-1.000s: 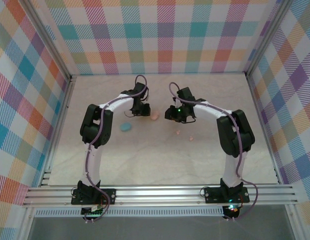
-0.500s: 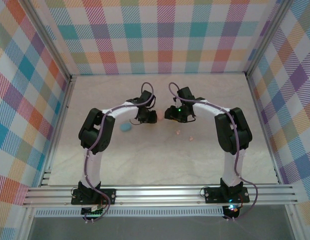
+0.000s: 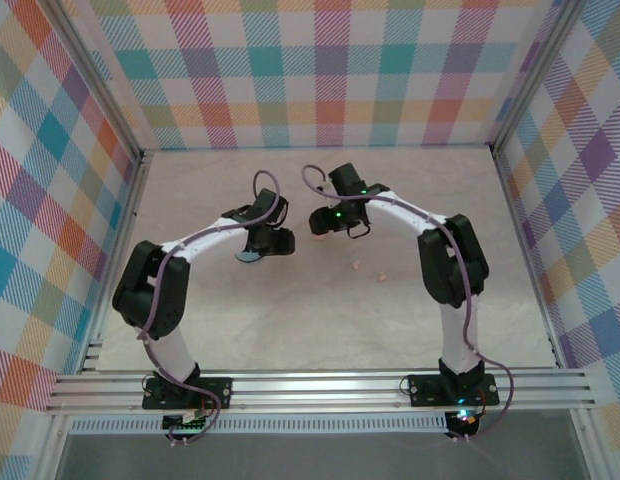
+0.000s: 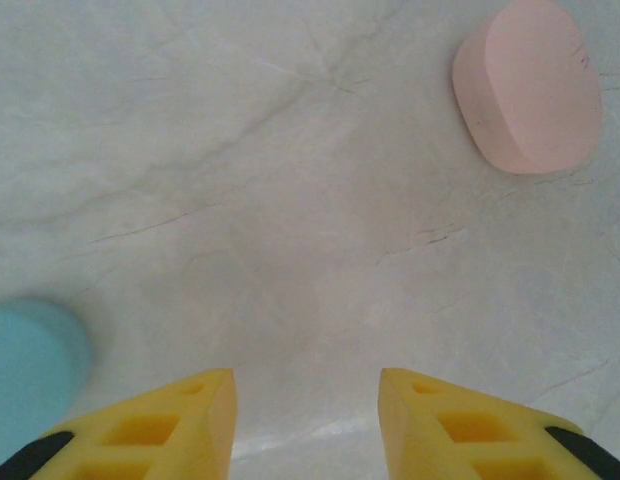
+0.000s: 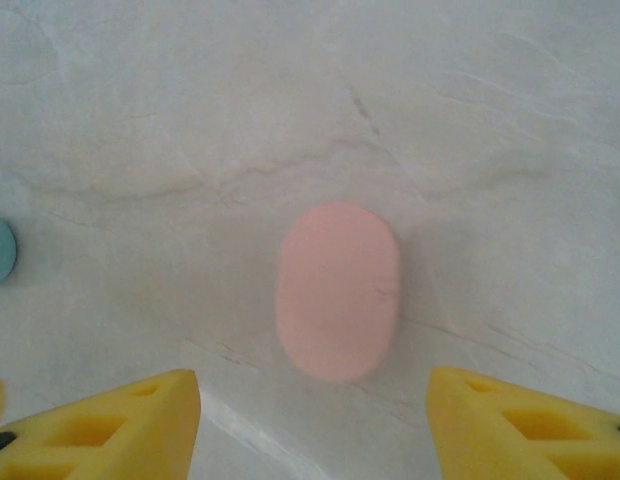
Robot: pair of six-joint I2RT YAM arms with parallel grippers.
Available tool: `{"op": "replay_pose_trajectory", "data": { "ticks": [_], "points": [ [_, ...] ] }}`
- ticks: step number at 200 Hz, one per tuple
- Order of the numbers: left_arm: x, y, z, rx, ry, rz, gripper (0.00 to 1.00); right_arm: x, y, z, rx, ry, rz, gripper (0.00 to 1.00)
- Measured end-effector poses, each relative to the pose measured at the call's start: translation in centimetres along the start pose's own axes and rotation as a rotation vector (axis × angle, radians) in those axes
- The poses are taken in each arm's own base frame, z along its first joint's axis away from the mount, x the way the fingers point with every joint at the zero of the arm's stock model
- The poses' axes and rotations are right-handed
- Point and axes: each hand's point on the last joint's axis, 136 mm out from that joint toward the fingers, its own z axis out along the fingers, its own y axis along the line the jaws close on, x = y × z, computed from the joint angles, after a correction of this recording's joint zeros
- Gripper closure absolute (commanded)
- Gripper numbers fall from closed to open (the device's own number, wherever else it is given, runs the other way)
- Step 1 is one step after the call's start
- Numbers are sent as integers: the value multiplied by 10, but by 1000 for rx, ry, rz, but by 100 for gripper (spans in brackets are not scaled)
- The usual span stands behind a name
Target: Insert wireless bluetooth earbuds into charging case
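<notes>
Right claw (image 5: pixel 312 390) hung open above the shut pink case (image 5: pixel 338 290); left claw (image 4: pixel 306 385) was open, empty. Probably the case-opening step; next called for gripping its lid.

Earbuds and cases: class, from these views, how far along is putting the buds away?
Done: nothing yet. The pink case looks shut, and two pink earbuds lie loose on the table. In hand: nothing; the left gripper and right gripper are open and empty, the right facing the pink case. Left: opening the case and seating the buds.
</notes>
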Motion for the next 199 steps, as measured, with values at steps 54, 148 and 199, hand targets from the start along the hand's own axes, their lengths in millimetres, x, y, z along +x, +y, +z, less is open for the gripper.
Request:
{"op": "replay_pose_trajectory", "data": {
  "ticks": [54,148,199],
  "points": [
    [1,11,-14,-18,-27,-8,55,1,-7,34,85,74,-22,28],
    [5,21,-15,-31,-22,-5,55,11,-1,46,121,134,-86,36],
    [6,22,-15,-32,-19,-3,55,15,9,50,129,133,-163,51]
  ]
}}
